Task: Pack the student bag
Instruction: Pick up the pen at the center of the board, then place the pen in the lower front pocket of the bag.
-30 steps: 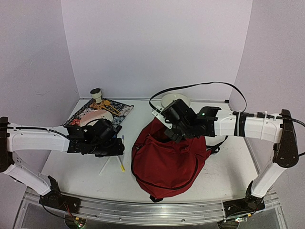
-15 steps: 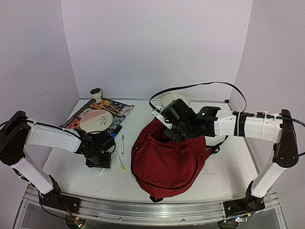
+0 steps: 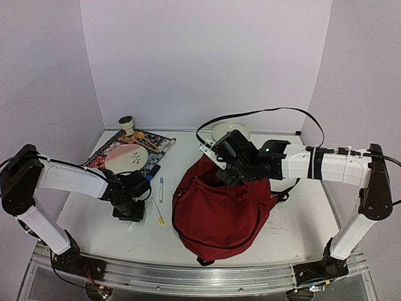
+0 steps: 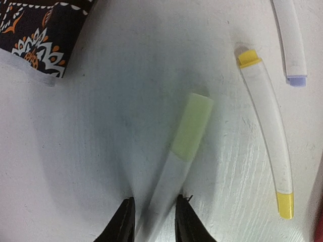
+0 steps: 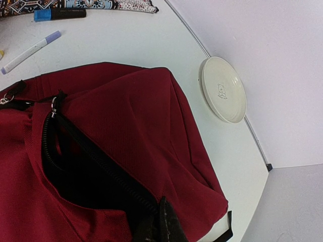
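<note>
One student bag (image 3: 216,213) sits centre frame, its open rim clamped in the right gripper (image 5: 159,223). Lower left, the left gripper (image 4: 155,222) seems pinched on the green-capped marker (image 4: 184,136), one of three lying side by side.

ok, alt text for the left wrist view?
The left gripper straddles a white green-capped marker on the white table; whether it pinches it is unclear. To its right lie a yellow-capped marker and a lilac-tipped marker; patterned cloth top left.
</note>
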Motion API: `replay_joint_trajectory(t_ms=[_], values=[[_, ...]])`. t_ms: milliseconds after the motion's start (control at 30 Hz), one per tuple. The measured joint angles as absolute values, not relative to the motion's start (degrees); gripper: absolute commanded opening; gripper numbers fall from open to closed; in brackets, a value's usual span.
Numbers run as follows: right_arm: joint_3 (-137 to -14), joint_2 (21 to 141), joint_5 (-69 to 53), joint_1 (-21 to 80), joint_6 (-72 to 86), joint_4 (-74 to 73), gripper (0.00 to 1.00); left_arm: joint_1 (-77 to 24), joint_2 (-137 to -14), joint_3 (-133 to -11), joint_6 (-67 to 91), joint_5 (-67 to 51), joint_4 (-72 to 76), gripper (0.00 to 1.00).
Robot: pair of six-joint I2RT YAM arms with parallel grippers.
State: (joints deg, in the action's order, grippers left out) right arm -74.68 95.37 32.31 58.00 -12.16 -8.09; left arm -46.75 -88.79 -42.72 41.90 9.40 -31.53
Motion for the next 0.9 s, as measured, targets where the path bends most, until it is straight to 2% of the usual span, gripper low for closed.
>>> replay_joint_trajectory(t_ms=[67,233,633,900], values=[[-74.82,95.39,32.28,58.0,-12.16,-8.13,0.0,-46.66,-88.79,-42.72,41.8,9.32,-31.66,0.09],[-75.56,95.42,32.1,58.0,-12.16,-8.24,0.0,-46.54,-88.51,-43.01,41.66,8.02,-31.79,0.0],[-76.95,95.42,30.64,58.0,-12.11,-8.93,0.0,-47.33,-80.46,-42.99,45.88,-2.56,-26.55,0.0],[-78.45,95.47,29.05,58.0,-11.16,-9.53,0.0,-47.47,-72.75,-41.16,52.83,-10.03,-15.89,0.0]])
